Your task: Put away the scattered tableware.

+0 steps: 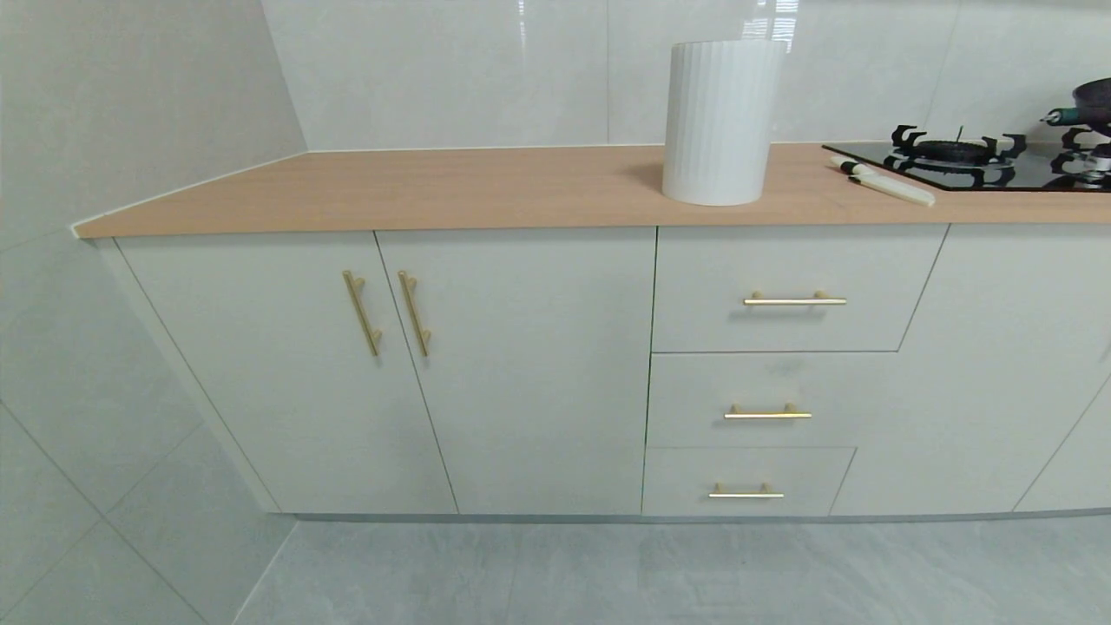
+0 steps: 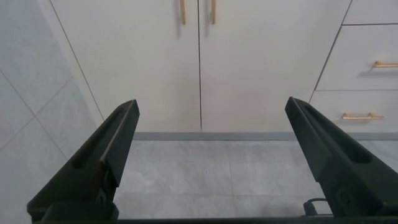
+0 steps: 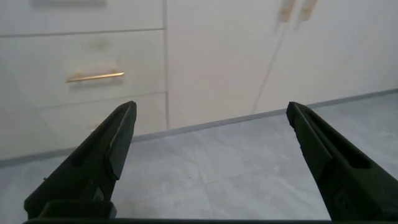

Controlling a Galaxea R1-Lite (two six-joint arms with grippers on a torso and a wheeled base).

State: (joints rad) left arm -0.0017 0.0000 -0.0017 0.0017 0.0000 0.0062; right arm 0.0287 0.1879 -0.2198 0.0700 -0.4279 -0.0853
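A pale cream utensil (image 1: 890, 185) lies flat on the wooden counter (image 1: 434, 187), near a white ribbed holder (image 1: 719, 121).

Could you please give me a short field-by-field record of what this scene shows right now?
surface: wooden countertop
holder: white ribbed container, upright on the countertop
tableware: pale utensils lying by the stove
storage: three drawers, all shut
left gripper: open, empty, low, facing the cabinet doors
right gripper: open, empty, low, facing the drawers
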